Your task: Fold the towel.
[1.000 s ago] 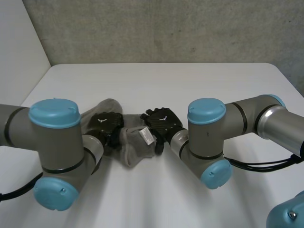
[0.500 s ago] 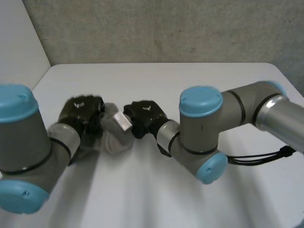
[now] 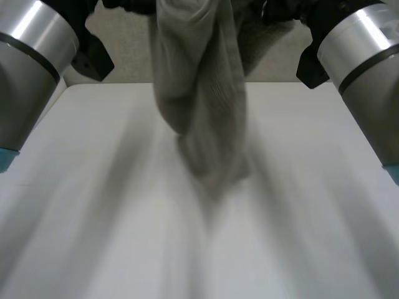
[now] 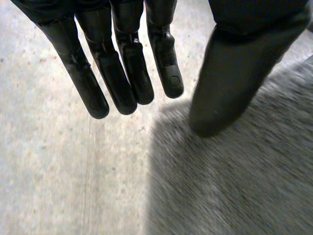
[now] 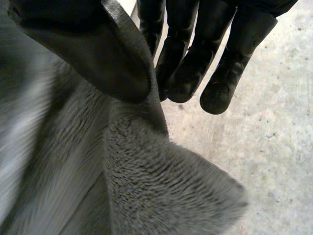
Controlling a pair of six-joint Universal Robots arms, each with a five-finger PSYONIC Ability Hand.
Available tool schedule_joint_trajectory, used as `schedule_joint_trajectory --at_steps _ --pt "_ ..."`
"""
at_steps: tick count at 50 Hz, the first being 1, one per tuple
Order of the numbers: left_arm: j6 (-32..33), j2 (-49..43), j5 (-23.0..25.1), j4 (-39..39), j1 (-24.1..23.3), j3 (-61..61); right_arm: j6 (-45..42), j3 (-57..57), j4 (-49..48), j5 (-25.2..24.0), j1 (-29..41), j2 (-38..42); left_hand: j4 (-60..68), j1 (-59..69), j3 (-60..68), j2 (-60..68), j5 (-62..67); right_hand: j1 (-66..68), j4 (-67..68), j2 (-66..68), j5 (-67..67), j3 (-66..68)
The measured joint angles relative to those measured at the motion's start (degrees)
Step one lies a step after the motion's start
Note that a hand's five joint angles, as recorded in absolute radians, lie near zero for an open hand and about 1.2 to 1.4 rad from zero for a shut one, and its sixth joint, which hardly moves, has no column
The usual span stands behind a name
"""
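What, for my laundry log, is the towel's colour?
The towel is plain grey, clearest in the right wrist view, where the right hand pinches its edge.

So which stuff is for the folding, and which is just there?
For the job: towel, right hand pinching its edge, left hand beside it.
Just there: white table, grey wall.
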Motion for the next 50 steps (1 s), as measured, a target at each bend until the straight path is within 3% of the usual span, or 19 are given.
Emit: schedule_joint_trajectory --at_steps 6,13,18,26,36,50 --pt "-0.1 -1.9 3.3 0.9 2.8 -8.8 -6.0 3.5 2.4 -1.1 3.0 1.8 -17.8 -17.9 -17.6 -17.7 -18.9 0.0 0.0 0.0 0.0 0.0" --pt "2.6 -8.2 10.2 1.1 5.6 -19.6 -20.5 3.6 11.9 -2.1 7.6 10.1 -23.3 -23.3 -23.1 -23.6 -25.5 -44.4 -43.9 -43.0 -45.8 -43.5" --pt "8.5 -10.5 12.0 0.9 8.3 -22.9 -25.9 3.5 16.6 -2.0 7.9 13.1 -23.3 -23.3 -23.1 -23.6 -25.7 -60.3 -60.9 -59.3 -62.8 -60.2" --pt "13.5 -10.0 11.8 0.8 8.3 -22.4 -24.3 5.2 17.4 -1.9 4.4 11.8 -25.1 -24.6 -24.8 -25.1 -27.0 -62.8 -61.6 -60.4 -62.9 -61.4" --pt "14.2 -10.0 11.3 0.7 1.9 -22.5 -19.6 15.7 15.3 -2.3 -0.8 4.7 -27.1 -25.8 -26.8 -26.9 -29.1 -62.8 -61.6 -60.4 -62.9 -61.4" --pt "15.0 -10.4 11.5 1.7 1.2 -27.8 -19.2 31.4 8.9 -6.0 0.2 0.3 -28.2 -27.1 -28.2 -28.4 -30.5 -62.8 -61.6 -60.4 -62.9 -61.4"
